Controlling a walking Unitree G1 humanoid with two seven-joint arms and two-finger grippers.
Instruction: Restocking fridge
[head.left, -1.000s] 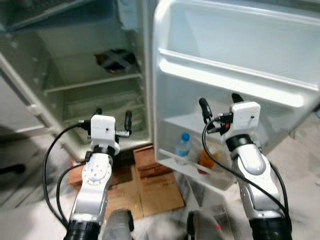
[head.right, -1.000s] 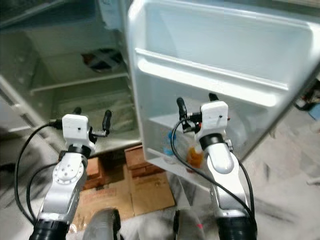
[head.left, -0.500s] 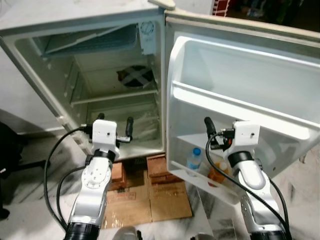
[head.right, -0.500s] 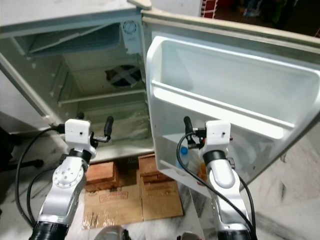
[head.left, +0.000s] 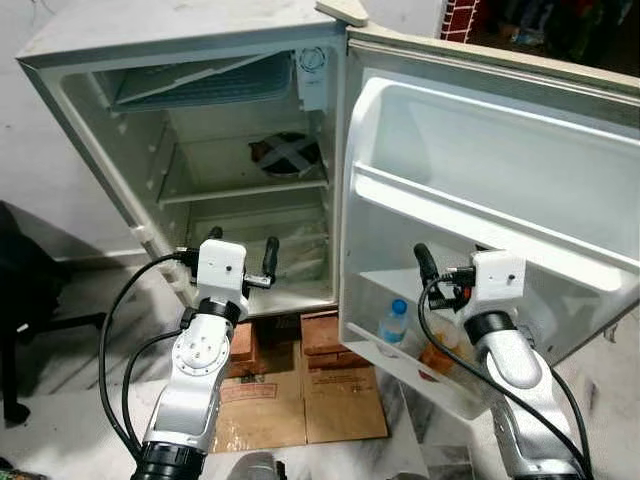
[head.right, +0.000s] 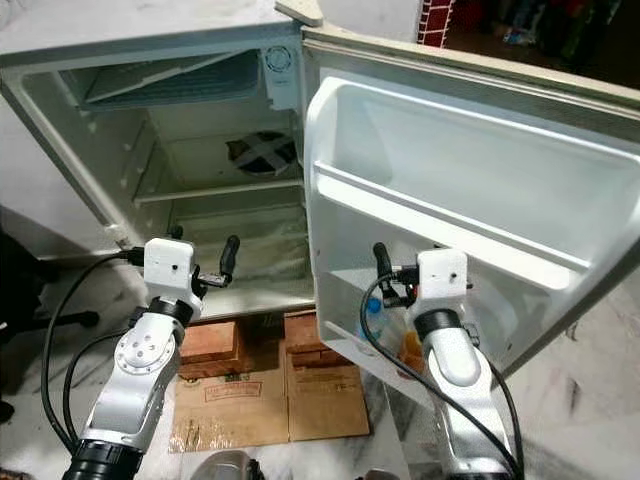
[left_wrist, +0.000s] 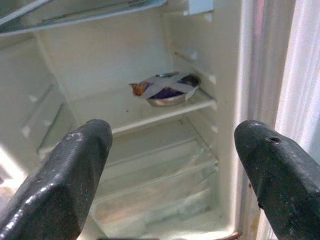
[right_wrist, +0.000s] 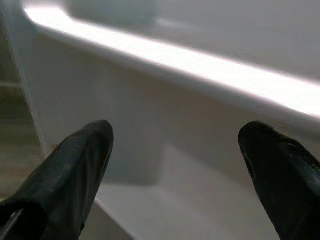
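Both empty, left gripper (head.left: 241, 254) spread wide before the open fridge (head.left: 240, 190), right gripper (head.left: 452, 268) spread wide before the fridge door, above and to the right of the water bottle (head.left: 392, 322) on the door shelf (head.left: 400, 355).

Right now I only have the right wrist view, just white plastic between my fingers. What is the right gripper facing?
Observer: The right gripper is raised before the open fridge door, under its long upper shelf rail, fingers apart and holding nothing.
Operator: Anything already stocked in that door?
Observer: Yes, the bottom door bin holds a clear bottle with a blue cap and an orange bottle beside it.
Operator: And the left arm?
Observer: The left gripper is open too, pointing into the fridge cabinet, where a foil-covered dish sits on the middle shelf.
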